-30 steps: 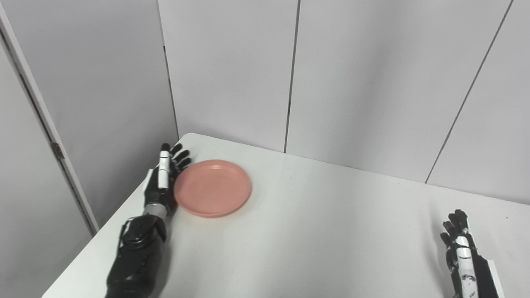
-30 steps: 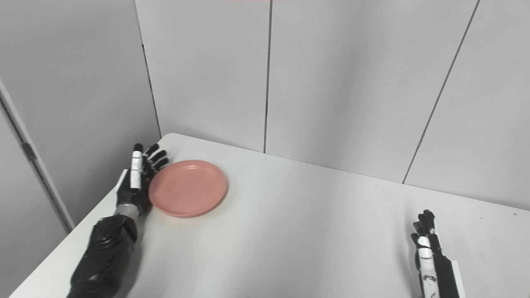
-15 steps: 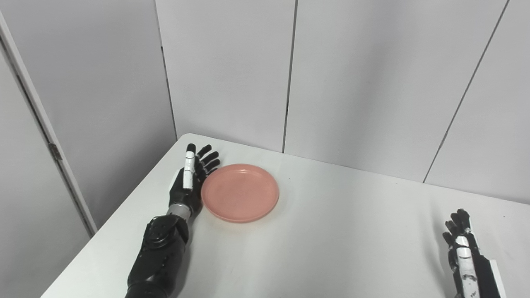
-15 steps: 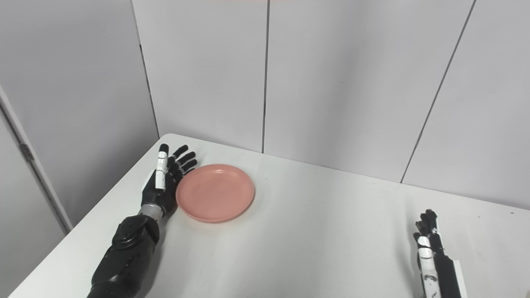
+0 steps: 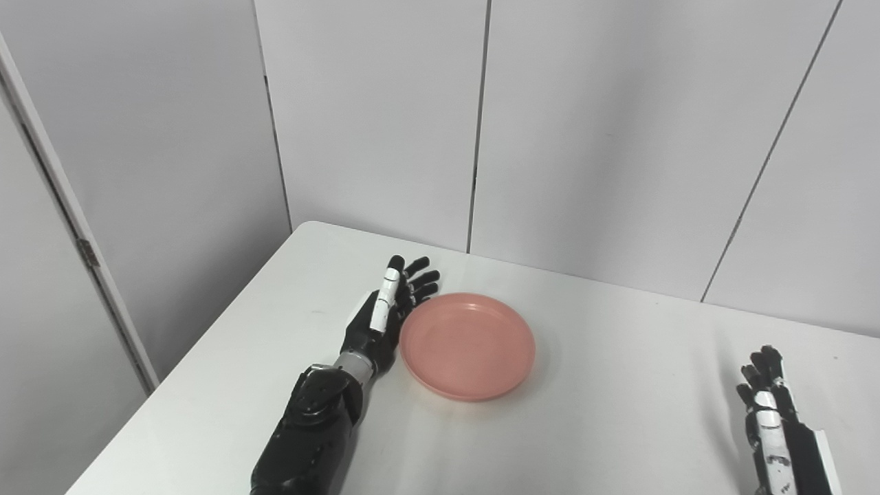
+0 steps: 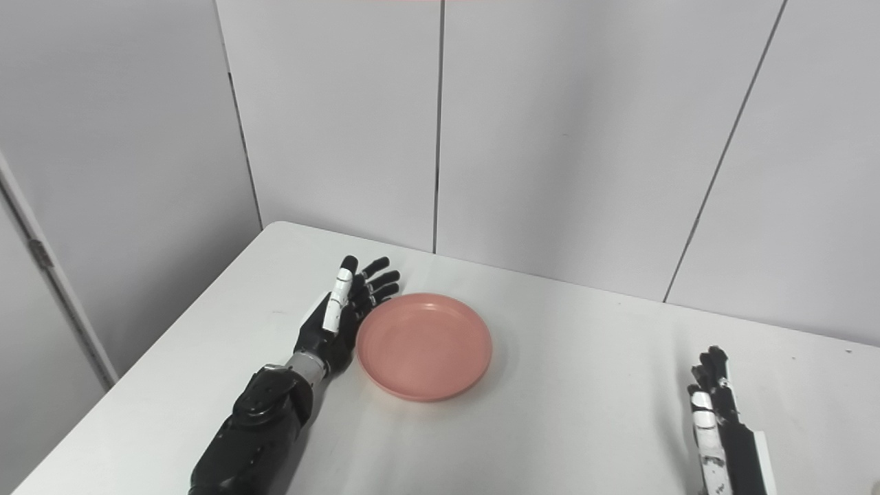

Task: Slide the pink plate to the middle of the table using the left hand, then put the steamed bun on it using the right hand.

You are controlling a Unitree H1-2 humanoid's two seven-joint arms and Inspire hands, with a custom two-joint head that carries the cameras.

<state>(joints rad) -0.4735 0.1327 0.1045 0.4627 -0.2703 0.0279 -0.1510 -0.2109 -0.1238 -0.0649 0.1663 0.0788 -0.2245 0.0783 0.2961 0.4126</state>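
Standing on edge with fingers spread and holding nothing, the left hand [image 5: 381,317] presses flat against the left rim of the pink plate [image 5: 468,344], which lies level and right way up left of the table's middle. At the near right, the right hand [image 5: 773,419] rests open and empty on the white table [image 5: 619,412], below grey wall panels [image 5: 591,137].

surface: white table [image 5: 591,426] | on it: pink plate [image 5: 467,345], left of middle
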